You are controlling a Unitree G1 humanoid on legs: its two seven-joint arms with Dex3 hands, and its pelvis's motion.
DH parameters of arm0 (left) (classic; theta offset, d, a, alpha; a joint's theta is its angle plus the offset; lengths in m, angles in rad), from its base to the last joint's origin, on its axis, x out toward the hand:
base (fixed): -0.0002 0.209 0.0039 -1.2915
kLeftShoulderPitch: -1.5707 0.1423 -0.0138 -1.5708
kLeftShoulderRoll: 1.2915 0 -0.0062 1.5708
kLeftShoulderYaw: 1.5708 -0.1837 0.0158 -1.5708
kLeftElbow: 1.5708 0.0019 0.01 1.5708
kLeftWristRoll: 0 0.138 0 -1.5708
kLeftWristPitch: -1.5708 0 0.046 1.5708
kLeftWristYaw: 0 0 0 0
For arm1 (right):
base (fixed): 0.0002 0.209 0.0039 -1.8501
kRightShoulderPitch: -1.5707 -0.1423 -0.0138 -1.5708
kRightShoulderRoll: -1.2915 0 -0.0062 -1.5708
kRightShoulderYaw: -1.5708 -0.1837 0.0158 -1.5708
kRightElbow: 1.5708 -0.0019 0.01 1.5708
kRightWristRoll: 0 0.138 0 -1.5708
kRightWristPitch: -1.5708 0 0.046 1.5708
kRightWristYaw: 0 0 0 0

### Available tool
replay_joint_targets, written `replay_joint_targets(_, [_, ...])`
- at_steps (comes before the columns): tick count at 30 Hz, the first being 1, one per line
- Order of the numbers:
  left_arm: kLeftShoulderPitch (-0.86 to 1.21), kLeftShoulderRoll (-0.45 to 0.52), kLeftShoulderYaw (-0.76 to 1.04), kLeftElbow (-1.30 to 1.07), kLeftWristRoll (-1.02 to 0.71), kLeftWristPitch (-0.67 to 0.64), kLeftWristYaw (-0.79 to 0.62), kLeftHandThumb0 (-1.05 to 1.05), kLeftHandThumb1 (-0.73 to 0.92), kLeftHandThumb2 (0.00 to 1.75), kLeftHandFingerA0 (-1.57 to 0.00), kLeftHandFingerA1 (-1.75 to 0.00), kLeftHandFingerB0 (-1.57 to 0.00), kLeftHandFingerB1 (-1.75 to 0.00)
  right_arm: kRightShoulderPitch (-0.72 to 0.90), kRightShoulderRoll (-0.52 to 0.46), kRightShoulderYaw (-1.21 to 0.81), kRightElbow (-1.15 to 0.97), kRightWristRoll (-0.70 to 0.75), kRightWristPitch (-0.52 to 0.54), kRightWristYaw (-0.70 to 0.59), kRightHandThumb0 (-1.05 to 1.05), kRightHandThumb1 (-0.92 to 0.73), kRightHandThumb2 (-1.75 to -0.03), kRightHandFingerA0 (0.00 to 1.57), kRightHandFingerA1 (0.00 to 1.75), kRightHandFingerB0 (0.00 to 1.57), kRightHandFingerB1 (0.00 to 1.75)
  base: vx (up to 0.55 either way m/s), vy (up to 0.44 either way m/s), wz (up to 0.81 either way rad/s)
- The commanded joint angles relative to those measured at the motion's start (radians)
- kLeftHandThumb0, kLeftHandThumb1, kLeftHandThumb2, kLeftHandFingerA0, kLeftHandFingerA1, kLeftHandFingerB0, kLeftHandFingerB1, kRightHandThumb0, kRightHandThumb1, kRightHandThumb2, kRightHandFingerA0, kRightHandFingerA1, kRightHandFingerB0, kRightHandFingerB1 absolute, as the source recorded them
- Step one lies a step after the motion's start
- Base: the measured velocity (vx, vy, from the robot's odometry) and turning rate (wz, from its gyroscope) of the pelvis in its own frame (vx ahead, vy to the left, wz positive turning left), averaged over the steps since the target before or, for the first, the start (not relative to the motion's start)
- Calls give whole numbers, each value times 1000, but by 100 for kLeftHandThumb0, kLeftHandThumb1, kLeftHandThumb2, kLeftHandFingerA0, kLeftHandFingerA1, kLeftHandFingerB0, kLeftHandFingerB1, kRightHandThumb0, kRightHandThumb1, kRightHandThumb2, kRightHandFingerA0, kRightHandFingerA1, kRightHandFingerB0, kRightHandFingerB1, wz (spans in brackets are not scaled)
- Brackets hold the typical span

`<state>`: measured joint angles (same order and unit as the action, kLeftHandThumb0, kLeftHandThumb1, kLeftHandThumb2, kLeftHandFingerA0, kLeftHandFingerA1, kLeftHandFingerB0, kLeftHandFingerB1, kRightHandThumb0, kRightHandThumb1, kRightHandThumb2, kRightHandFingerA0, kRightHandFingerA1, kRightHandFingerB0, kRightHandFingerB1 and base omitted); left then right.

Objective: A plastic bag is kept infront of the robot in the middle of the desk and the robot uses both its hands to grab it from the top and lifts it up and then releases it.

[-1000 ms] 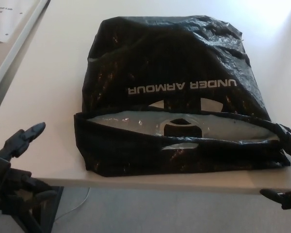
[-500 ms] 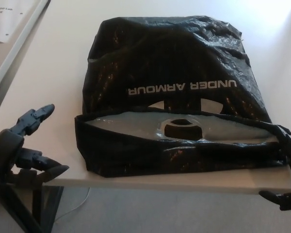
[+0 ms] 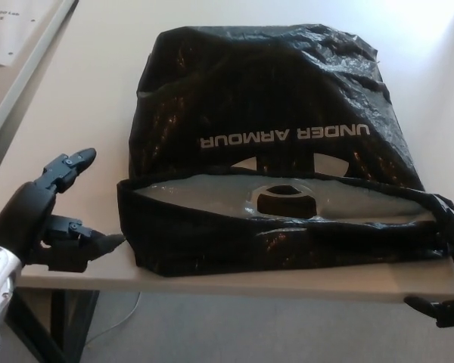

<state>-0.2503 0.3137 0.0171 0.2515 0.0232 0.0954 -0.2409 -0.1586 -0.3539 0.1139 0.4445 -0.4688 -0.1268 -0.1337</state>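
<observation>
My left robot hand [image 3: 49, 219] is hovering just beside the plastic bag [image 3: 272, 151], fingers spread, holding nothing. My right robot hand [image 3: 446, 249] is touching its other end; grip unclear. Bag is lying on the pale bench [image 3: 83, 98].

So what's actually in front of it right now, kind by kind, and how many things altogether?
Black plastic bags: 1, the bag lying on the desk.
Robot hands: 2, the left hand open beside the bag, and the right hand at the bag's right edge, only partly visible.
Desks: 1.
Papers: 1, a sheet at the far left.
Total: 5.
</observation>
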Motion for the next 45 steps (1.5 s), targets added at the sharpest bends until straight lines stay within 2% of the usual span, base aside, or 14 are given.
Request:
replay_joint_targets(1, [2,-19,-11,19,26,71,37,-52,38,52,-12,-34,-6,-23,14,-3,0,8,14,25,13,-50,-35,-65,10,45,0,0,0,0,0])
replay_joint_targets(13, [-19,-47,-66,163,99,-34,109,-33,14,79,0,-49,0,-49,28,4,10,-15,7,56,16,-52,-37,-67,16,48,0,0,0,0,0])
replay_joint_targets(16, [-29,-53,-82,184,118,-35,136,-62,39,53,-30,-36,-16,-27,28,8,12,-15,6,61,9,-54,-38,-67,18,50,0,0,0,0,0])
replay_joint_targets(18, [-32,-54,-88,212,108,-39,124,-66,35,71,-64,-89,-12,-36,37,21,15,-17,14,48,4,-45,-41,-63,23,50,0,0,0,0,0])
replay_joint_targets(21, [-42,-67,-96,266,111,-55,138,-66,39,53,-57,-75,-19,-28,38,25,18,-15,10,42,-5,-54,-38,-68,29,58,0,0,0,0,0])
replay_joint_targets(22, [-45,-73,-95,270,103,-38,136,-68,34,71,-79,-115,-13,-36,36,29,18,-11,12,38,-7,-52,-37,-67,27,56,0,0,0,0,0])
replay_joint_targets(24, [-45,-82,-88,275,84,-34,126,-32,12,78,-79,-90,0,-48,31,29,25,-7,1,42,-13,-45,-45,-53,27,46,0,0,0,0,0])
replay_joint_targets(25, [-44,-89,-106,278,109,-51,147,-60,35,70,-19,-43,-9,-35,30,29,25,-6,0,48,-14,-52,-37,-67,21,52,0,0,0,0,0])
replay_joint_targets(27, [-42,-99,-108,283,105,-69,152,-56,40,53,-43,-50,-15,-27,27,30,27,-6,2,53,-9,-51,-37,-66,16,48,0,0,0,0,0])
replay_joint_targets(34, [-54,-137,-119,301,103,-69,167,-65,35,73,-20,-51,-14,-37,17,21,27,-11,8,59,2,-55,-37,-67,16,47,0,0,0,0,0])
replay_joint_targets(37, [-48,-152,-120,293,96,-59,171,-63,44,54,-49,-58,-27,-30,20,21,30,-19,1,68,-2,-55,-38,-68,16,49,0,0,0,0,0])
replay_joint_targets(38, [-47,-164,-122,299,96,-58,179,-57,44,55,-74,-125,-32,-32,20,24,27,-19,11,69,4,-54,-38,-67,15,48,0,0,0,0,0])
replay_joint_targets(40, [-47,-175,-130,312,105,-65,190,-57,47,55,-48,-65,-35,-32,17,23,32,-10,10,55,1,-55,-39,-68,17,51,0,0,0,0,0])
replay_joint_targets(45, [-45,-186,-157,343,117,-115,191,-53,53,57,-50,-44,-46,-36,21,38,33,-11,15,77,-4,-58,-40,-70,28,58,0,0,0,0,0])
